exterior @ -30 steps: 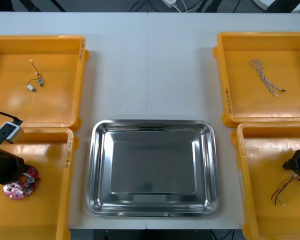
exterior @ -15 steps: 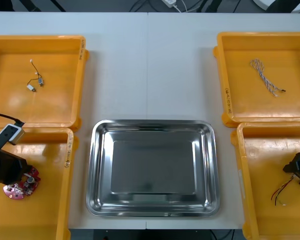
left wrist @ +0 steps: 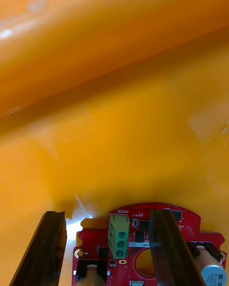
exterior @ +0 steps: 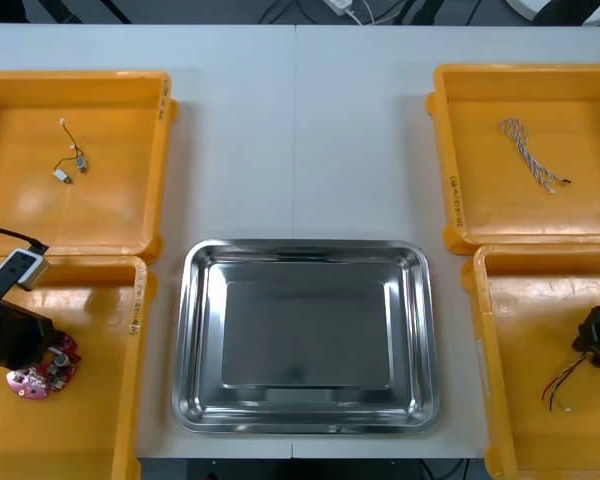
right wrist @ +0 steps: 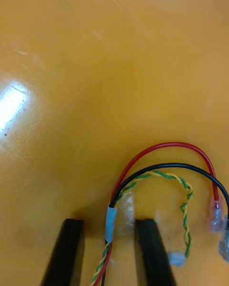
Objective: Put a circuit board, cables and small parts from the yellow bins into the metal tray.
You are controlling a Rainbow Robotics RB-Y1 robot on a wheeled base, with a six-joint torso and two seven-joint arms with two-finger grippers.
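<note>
I hold left gripper (left wrist: pixel 106 217) left of the metal tray (exterior: pixel 195 340), fingers spread over the circuit board (left wrist: pixel 100 253), right gripper (right wrist: pixel 109 221) right of it, spread around the red and yellow cable (right wrist: pixel 162 145), ready to pinch.

My fingers (right wrist: pixel 70 252) are black. The thin wire bundle (right wrist: pixel 164 174) is red, black and twisted green-yellow; the round circuit board (left wrist: pixel 143 233) is red.

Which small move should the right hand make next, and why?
Probably close the right hand: its open fingers stand either side of the red and yellow cable in the near right bin. The left hand sits open over the circuit board.
</note>
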